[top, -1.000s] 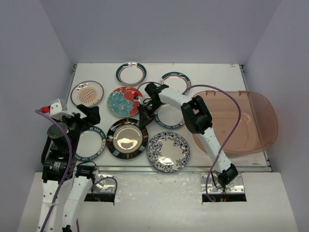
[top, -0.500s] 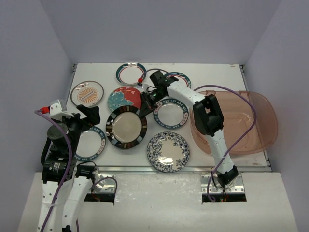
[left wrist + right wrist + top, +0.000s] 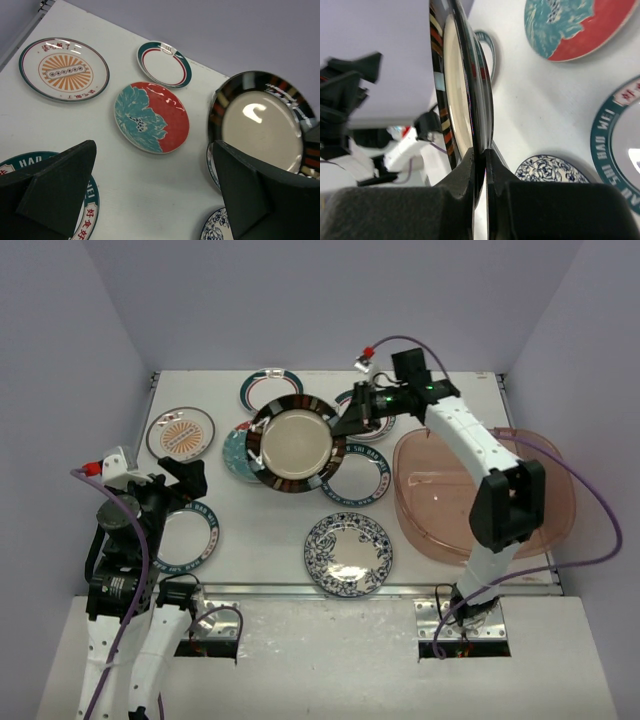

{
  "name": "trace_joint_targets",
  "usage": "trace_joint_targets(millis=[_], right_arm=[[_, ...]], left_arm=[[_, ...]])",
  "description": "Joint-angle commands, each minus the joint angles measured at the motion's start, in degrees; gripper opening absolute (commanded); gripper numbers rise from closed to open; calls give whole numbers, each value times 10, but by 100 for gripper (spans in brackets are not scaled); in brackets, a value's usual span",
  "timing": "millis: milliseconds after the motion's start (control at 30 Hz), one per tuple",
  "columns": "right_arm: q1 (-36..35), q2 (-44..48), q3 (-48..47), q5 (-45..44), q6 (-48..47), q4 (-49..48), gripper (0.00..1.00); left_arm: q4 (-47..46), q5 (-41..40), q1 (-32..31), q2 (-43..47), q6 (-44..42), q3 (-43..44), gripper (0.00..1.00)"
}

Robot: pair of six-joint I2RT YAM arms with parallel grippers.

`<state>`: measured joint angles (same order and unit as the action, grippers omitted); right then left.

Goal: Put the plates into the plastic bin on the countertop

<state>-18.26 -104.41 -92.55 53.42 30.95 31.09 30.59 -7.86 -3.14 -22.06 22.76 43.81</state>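
My right gripper (image 3: pixel 345 428) (image 3: pixel 481 160) is shut on the rim of the black-rimmed plate (image 3: pixel 292 443) (image 3: pixel 455 90), which hangs tilted above the countertop (image 3: pixel 450 390), left of the plastic bin (image 3: pixel 555 480). The held plate covers part of the red floral plate (image 3: pixel 235 454). More plates lie flat: an orange-centred one (image 3: pixel 181 433), a teal-rimmed one (image 3: pixel 271 388) at the back, another (image 3: pixel 362 472) under the held plate's edge, and a blue-patterned one (image 3: pixel 348 553). My left gripper (image 3: pixel 185 485) (image 3: pixel 152 165) stands open and holds nothing, above a teal-rimmed plate (image 3: pixel 190 537).
The bin lies at the right edge of the countertop, with nothing showing inside. One more teal-rimmed plate (image 3: pixel 378 405) is half hidden behind my right wrist. Grey walls close in the back and both sides. A purple cable loops over the bin.
My right arm has lifted the black-rimmed plate off the front middle of the countertop and carried it up and toward the back. The left arm has not moved.
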Motion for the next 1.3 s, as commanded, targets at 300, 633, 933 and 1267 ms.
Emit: trace_joint_targets(millis=[300,633,933,1267], right_arm=[[364,282,206,103,126,-116,0],[488,340,279,-51,115,-85,0],[489,461,395,-194,78,-100,0],[501,574,462,-276,106,-64,0]], left_arm=[[-28,4,-10,3,-5,0,100],[-22,-12,-31,13,-3,2,100],[-22,-17,-34,19,-2,2,100],[-23,-15,-34,18,-2,2,100]])
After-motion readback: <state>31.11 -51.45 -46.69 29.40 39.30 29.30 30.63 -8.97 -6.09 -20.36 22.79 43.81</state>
